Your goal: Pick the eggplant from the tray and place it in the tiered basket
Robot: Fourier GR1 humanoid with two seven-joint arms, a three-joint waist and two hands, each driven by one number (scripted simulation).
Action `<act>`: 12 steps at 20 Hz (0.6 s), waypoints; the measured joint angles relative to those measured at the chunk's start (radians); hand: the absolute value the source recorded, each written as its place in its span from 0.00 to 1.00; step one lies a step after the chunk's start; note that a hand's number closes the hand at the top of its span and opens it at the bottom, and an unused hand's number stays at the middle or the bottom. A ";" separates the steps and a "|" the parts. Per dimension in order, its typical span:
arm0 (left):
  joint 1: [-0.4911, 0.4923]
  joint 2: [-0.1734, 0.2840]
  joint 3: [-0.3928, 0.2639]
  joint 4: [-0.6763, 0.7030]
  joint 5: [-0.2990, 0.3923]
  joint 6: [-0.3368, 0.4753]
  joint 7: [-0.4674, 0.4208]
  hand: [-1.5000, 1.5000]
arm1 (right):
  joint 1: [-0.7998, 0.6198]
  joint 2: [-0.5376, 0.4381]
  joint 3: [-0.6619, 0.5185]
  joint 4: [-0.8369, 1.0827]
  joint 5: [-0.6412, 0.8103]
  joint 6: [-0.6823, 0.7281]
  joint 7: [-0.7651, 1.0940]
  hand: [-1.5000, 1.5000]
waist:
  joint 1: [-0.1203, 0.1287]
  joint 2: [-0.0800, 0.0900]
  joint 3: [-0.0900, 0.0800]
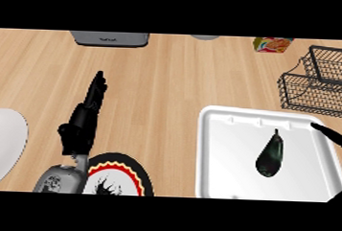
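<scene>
Task barely begun: eggplant [270,155] lies in tray [222,153], ungrasped. Tiered basket [318,84] at 1 o'clock. Right hand [334,137] at tray's 3 o'clock edge, finger state unclear. Left hand [85,114] straight-fingered, idle at 9 o'clock.

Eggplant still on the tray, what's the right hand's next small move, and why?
Probably move the right hand left and down over the eggplant. The eggplant lies untouched in the white tray, the hand is only at the tray's right edge, and the tiered basket waits beyond.
</scene>
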 measured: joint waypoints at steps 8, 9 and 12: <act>0.004 -0.002 0.031 -0.009 -0.003 -0.035 0.003 0.50 | -0.016 0.065 0.008 0.058 0.081 -0.016 -0.086 0.00 | 0.000 0.000 0.000; 0.007 -0.008 0.031 -0.006 -0.008 -0.034 0.000 0.50 | -0.014 0.074 0.016 0.076 0.101 -0.027 -0.106 0.00 | 0.000 0.000 0.000; -0.001 -0.013 0.044 0.016 -0.010 -0.043 -0.023 0.50 | -0.054 0.100 0.020 0.086 0.108 -0.005 -0.079 0.00 | 0.001 0.000 0.000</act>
